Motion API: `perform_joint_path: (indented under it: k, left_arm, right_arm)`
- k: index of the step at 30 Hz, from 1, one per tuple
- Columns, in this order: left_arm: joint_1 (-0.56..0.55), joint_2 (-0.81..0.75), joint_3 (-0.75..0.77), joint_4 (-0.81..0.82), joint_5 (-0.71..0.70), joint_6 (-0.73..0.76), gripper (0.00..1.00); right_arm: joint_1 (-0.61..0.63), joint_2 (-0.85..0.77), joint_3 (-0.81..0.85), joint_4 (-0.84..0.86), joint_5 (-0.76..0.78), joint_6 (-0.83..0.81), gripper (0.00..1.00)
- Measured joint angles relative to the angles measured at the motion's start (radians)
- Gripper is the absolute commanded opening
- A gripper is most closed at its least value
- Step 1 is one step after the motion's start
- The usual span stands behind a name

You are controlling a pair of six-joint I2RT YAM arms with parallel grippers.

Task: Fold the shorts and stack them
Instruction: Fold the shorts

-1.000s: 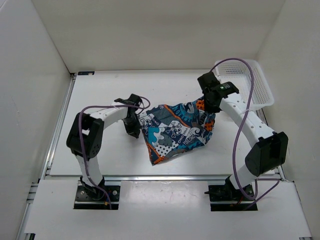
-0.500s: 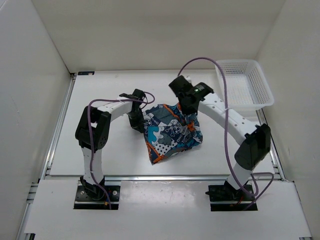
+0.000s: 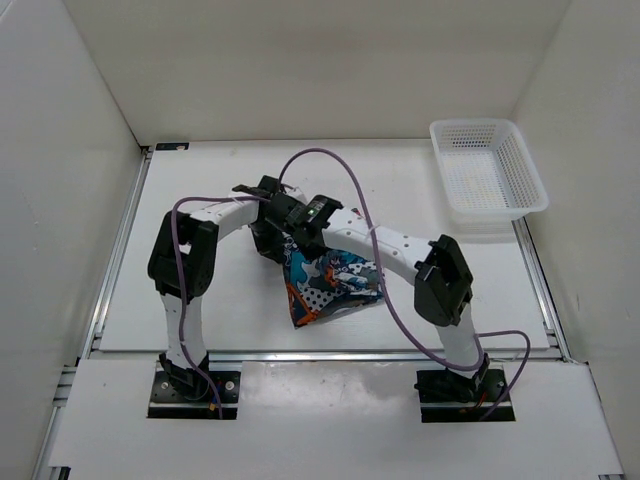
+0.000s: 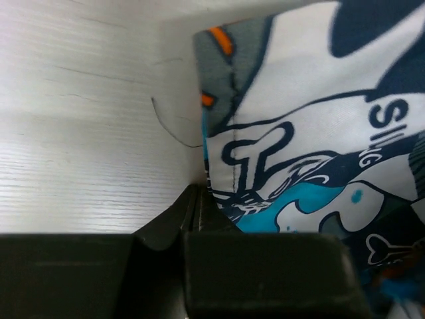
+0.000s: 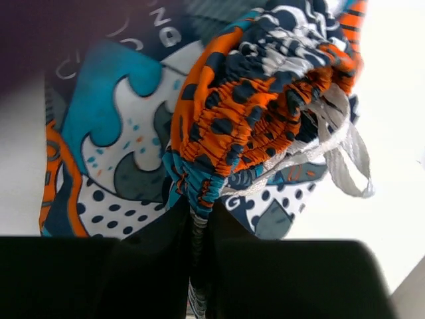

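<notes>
Left gripper [image 4: 196, 199] clenched on shorts [image 3: 335, 283] edge, low on table [image 3: 190, 190]. Right gripper [image 5: 198, 216] pinching bunchy orange waistband [image 5: 252, 113], close beside it. Shorts lie mid-table, part doubled over. I think: lower waistband onto edge, line up, tuck white string [image 5: 345, 159], let go gently.

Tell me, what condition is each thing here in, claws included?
shorts: bunched, partly folded over, held by both grippers.
left gripper: shut on the shorts' edge.
right gripper: slightly open on the elastic waistband.
basket: upright, nothing seen inside.
</notes>
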Motion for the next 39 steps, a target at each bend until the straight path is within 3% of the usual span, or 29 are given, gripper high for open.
perform_joint_path:
  k: [1, 4, 9, 14, 17, 21, 27, 35, 37, 39]
  left_arm:
    - [0.004, 0.000, 0.000, 0.000, 0.000, 0.002, 0.10]
    - [0.016, 0.000, 0.000, 0.000, 0.003, 0.006, 0.10]
    - [0.041, -0.006, 0.000, -0.002, 0.008, 0.021, 0.17]
    - [0.082, -0.051, 0.039, -0.048, 0.008, 0.038, 0.23]
    - [0.085, -0.120, 0.080, -0.072, -0.001, 0.051, 0.28]
    - [0.006, -0.228, 0.108, -0.082, 0.018, 0.086, 0.99]
    - [-0.159, -0.208, 0.127, -0.082, 0.044, 0.115, 0.99]
    - [-0.172, -0.007, 0.127, -0.082, 0.040, 0.131, 0.99]
    - [-0.171, 0.011, 0.126, -0.077, 0.041, 0.131, 0.93]
    - [-0.171, 0.022, 0.127, -0.072, 0.045, 0.129, 0.74]
  right_arm:
    - [0.012, 0.010, 0.000, 0.009, -0.011, 0.002, 0.65]
    - [0.034, 0.019, 0.000, 0.037, -0.040, 0.008, 0.90]
    - [0.024, -0.097, -0.097, 0.161, -0.074, 0.023, 0.87]
    - [-0.065, -0.412, -0.337, 0.251, -0.091, 0.088, 0.64]
    - [-0.152, -0.563, -0.460, 0.262, -0.091, 0.138, 0.66]
    - [-0.229, -0.653, -0.602, 0.268, -0.097, 0.188, 0.77]
    - [-0.257, -0.659, -0.684, 0.248, -0.127, 0.221, 0.80]
    - [-0.259, -0.678, -0.684, 0.248, -0.130, 0.231, 0.82]
    - [-0.263, -0.692, -0.684, 0.247, -0.129, 0.231, 0.82]
    - [-0.269, -0.706, -0.684, 0.245, -0.128, 0.231, 0.82]
